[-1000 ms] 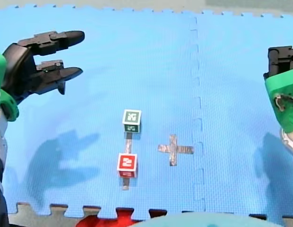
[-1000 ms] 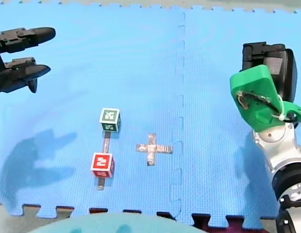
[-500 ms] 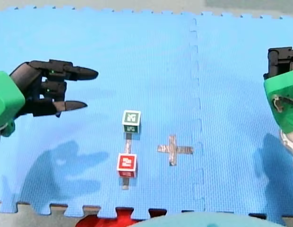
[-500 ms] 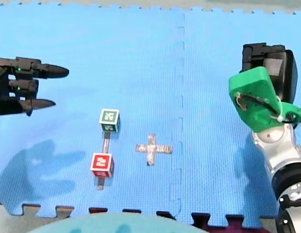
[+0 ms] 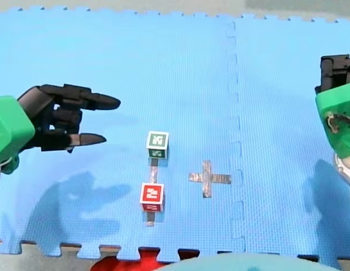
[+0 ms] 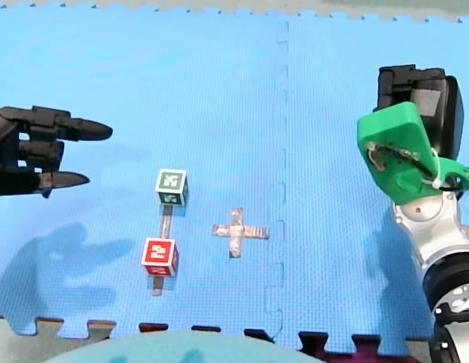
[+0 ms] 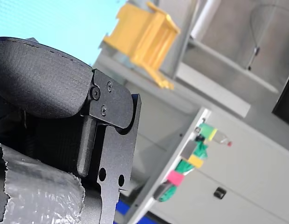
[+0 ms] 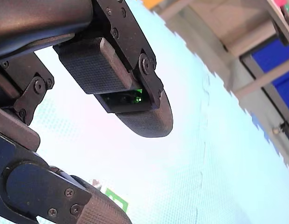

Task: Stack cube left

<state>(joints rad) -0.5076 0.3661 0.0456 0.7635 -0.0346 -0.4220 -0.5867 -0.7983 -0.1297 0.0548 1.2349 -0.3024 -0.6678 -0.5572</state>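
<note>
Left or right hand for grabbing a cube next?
Probably left. The left hand, open, hangs over the mat near the green cube and red cube. The right hand is at the mat's far right edge, past the tape cross.

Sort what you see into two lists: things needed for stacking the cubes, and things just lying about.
Belongs to the job: green cube; red cube; left hand, above the mat left of the cubes, holding nothing.

Just lying about: tape cross; blue mat; right hand, off at the right edge.
</note>
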